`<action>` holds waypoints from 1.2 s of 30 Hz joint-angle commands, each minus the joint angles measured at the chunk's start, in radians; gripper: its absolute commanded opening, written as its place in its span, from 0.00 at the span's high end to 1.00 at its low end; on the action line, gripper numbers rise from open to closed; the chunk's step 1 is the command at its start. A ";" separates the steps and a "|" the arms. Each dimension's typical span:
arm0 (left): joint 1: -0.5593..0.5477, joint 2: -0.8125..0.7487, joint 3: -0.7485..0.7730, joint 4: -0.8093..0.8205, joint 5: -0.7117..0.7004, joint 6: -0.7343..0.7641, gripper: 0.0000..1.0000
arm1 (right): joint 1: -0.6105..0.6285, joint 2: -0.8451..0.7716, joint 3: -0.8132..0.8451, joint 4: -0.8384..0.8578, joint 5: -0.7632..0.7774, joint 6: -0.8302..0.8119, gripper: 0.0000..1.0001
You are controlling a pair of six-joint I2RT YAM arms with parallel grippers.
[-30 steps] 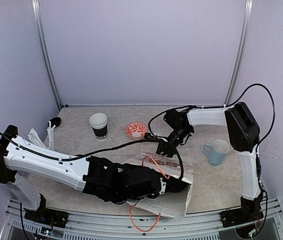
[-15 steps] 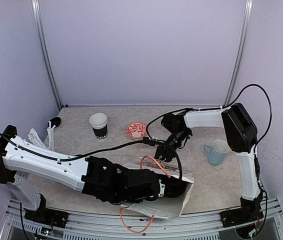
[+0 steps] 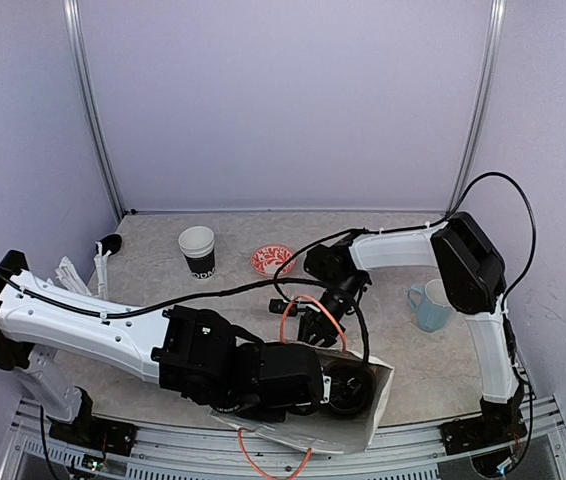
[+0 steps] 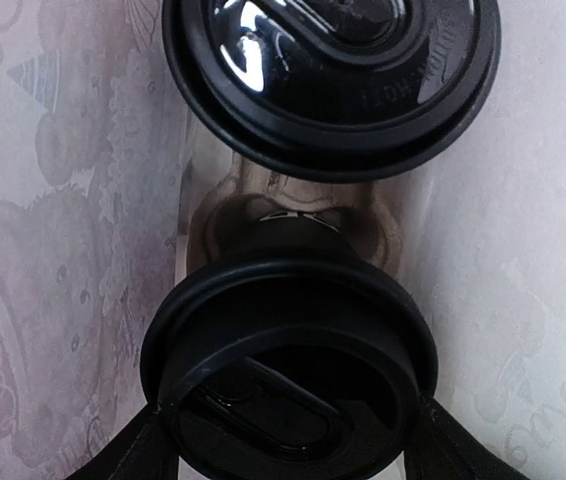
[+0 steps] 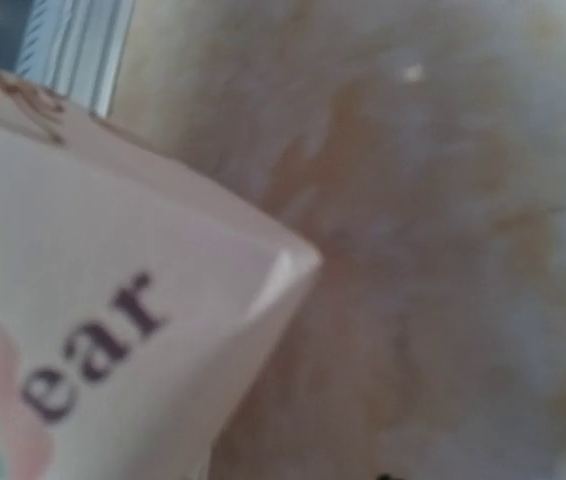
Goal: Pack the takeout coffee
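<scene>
Evidently two lidded cups are held in the paper bag [image 3: 381,395], stood upright at the table's near edge — the takeout cup [image 4: 288,370] nearer the mouth, a second cup [image 4: 328,80] just beyond it, deeper in. Both are topped with glossy black lids; "HOT" is embossed on the farther lid's rim, and "ear" is printed by the bag's corner. The takeout cup is clasped by the left gripper [image 4: 291,425], a finger pressed to each side. An unlidded cup [image 3: 197,250] — black, white within — is stood well apart at the back. The right gripper [image 3: 313,322] is parted.
</scene>
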 commanded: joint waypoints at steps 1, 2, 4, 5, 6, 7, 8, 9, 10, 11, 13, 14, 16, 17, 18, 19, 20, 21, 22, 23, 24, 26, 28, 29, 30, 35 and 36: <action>0.018 0.020 0.046 -0.074 0.121 -0.109 0.54 | 0.010 0.003 0.033 -0.084 -0.038 -0.022 0.54; 0.025 0.025 0.050 -0.081 0.137 -0.115 0.54 | -0.004 -0.007 0.038 -0.062 -0.005 0.007 0.52; 0.042 0.039 0.061 -0.086 0.168 -0.119 0.54 | -0.038 -0.019 0.073 -0.053 0.040 0.025 0.48; 0.049 0.047 0.067 -0.087 0.183 -0.120 0.54 | -0.059 -0.023 0.094 -0.055 0.057 0.034 0.46; 0.054 0.052 0.072 -0.087 0.198 -0.120 0.54 | -0.078 -0.026 0.115 -0.055 0.077 0.043 0.45; 0.058 0.061 0.076 -0.088 0.211 -0.120 0.54 | -0.097 -0.031 0.129 -0.053 0.110 0.050 0.45; 0.062 0.066 0.081 -0.089 0.224 -0.121 0.54 | -0.116 -0.041 0.138 -0.046 0.133 0.055 0.45; 0.067 0.075 0.086 -0.090 0.234 -0.122 0.54 | -0.134 -0.052 0.143 -0.035 0.155 0.063 0.45; 0.072 0.084 0.090 -0.090 0.244 -0.124 0.54 | -0.152 -0.061 0.144 -0.023 0.174 0.070 0.45; 0.077 0.090 0.094 -0.090 0.255 -0.127 0.53 | -0.170 -0.072 0.144 -0.017 0.185 0.074 0.45; 0.092 0.107 0.103 -0.093 0.283 -0.136 0.53 | -0.204 -0.095 0.143 -0.019 0.185 0.072 0.45; 0.097 0.122 0.108 -0.095 0.291 -0.138 0.53 | -0.219 -0.111 0.138 -0.020 0.181 0.069 0.45; 0.106 0.143 0.122 -0.100 0.312 -0.141 0.53 | -0.237 -0.151 0.114 -0.018 0.184 0.054 0.45; 0.112 0.162 0.132 -0.104 0.321 -0.145 0.53 | -0.241 -0.174 0.098 -0.015 0.192 0.043 0.45; 0.117 0.175 0.147 -0.108 0.327 -0.148 0.53 | -0.243 -0.200 0.077 -0.008 0.199 0.034 0.45; 0.120 0.191 0.162 -0.111 0.337 -0.154 0.53 | -0.243 -0.222 0.058 -0.001 0.203 0.026 0.45; 0.125 0.205 0.177 -0.114 0.348 -0.160 0.53 | -0.244 -0.243 0.033 0.001 0.201 0.012 0.45; 0.132 0.228 0.203 -0.119 0.360 -0.166 0.53 | -0.243 -0.260 0.019 0.002 0.200 0.004 0.45; 0.139 0.243 0.221 -0.122 0.370 -0.172 0.53 | -0.243 -0.273 0.008 0.000 0.198 -0.005 0.45; 0.145 0.264 0.239 -0.123 0.385 -0.177 0.53 | -0.244 -0.284 -0.001 -0.004 0.197 -0.012 0.45; 0.153 0.289 0.259 -0.124 0.399 -0.180 0.53 | -0.245 -0.294 -0.008 -0.009 0.199 -0.020 0.45; 0.168 0.320 0.288 -0.123 0.418 -0.183 0.53 | -0.247 -0.313 -0.026 -0.012 0.205 -0.031 0.46; 0.179 0.341 0.304 -0.121 0.429 -0.185 0.53 | -0.247 -0.336 -0.044 -0.015 0.204 -0.043 0.46; 0.183 0.343 0.304 -0.122 0.424 -0.192 0.51 | -0.248 -0.348 -0.053 -0.017 0.201 -0.048 0.46; 0.187 0.340 0.301 -0.123 0.413 -0.199 0.49 | -0.248 -0.358 -0.060 -0.020 0.198 -0.051 0.46; 0.186 0.286 0.318 -0.132 0.310 -0.229 0.28 | -0.254 -0.398 -0.068 -0.046 0.180 -0.058 0.45; 0.185 0.275 0.332 -0.134 0.291 -0.229 0.26 | -0.255 -0.404 -0.064 -0.048 0.180 -0.054 0.45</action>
